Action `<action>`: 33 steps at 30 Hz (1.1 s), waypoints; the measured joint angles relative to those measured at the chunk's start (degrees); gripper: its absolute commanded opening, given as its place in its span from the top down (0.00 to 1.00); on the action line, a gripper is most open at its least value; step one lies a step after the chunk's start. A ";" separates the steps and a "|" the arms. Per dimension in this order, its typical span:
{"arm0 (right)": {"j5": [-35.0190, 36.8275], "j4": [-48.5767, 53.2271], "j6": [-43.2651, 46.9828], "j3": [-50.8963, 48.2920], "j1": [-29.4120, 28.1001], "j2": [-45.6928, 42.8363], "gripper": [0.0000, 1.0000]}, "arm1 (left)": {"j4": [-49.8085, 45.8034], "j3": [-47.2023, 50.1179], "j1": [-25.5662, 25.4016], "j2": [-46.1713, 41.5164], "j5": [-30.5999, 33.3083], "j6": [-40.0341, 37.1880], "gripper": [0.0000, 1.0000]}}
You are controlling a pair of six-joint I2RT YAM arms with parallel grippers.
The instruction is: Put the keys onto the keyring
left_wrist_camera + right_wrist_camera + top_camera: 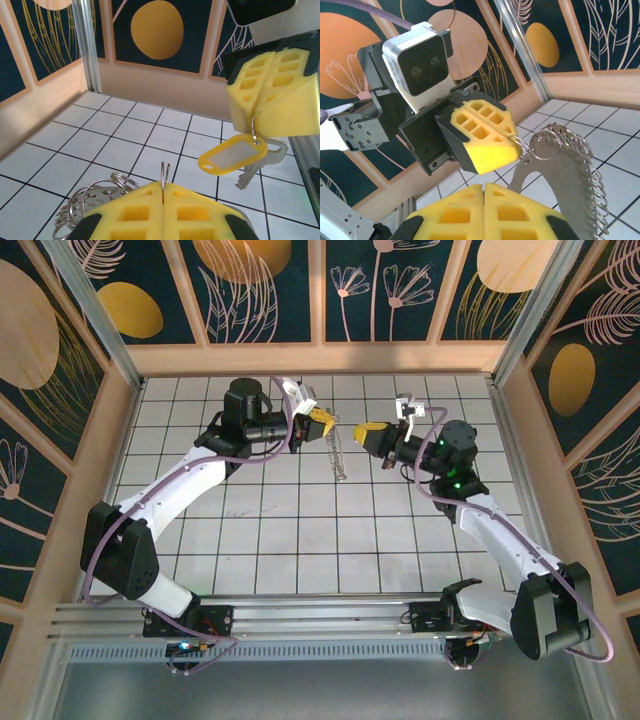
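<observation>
Keyring (567, 175): a flat metal strip with a row of split rings along one edge, hanging from the left tool (502, 145) by its top ring. The left tool's yellow pads are pressed together on that ring. In the left wrist view a thin wire ring stands upright out of the seam of the left tool (163, 192). The rest of the keyring (95, 200) bunches below and left of the pads. From above, the keyring (337, 455) shows as a thin silvery strip dangling under the left tool (320, 421), over the white tiled surface (300, 530).

Key (255, 172): small and silver, on a thin wire loop together with a yellow tag (231, 155) that has a pale window. The loop runs up into the seam of the right tool (260, 107), whose yellow pads are pinched shut on it. The key and the yellow tag hang free in the air above the tiles, the tag in front of the key. In its own wrist view the right tool (483, 192) shows its pads pressed together, and what they pinch is hidden there.

Position: the two tools face each other tip to tip over the far middle of the surface, near but not touching, with the right tool (370, 430) right of the strip. The key hangs just beside the upright ring, apart from it and not threaded on.
</observation>
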State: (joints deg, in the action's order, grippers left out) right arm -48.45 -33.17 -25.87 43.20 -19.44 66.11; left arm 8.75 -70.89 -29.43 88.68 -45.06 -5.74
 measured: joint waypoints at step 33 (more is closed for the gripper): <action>23.32 15.93 0.04 -14.88 1.68 -4.31 1.00 | -0.02 1.05 -0.39 -0.20 1.90 -0.02 1.00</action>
State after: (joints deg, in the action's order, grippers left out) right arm -25.12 -17.23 -25.82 28.32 -17.76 61.80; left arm 8.73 -69.84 -29.82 88.49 -43.16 -5.76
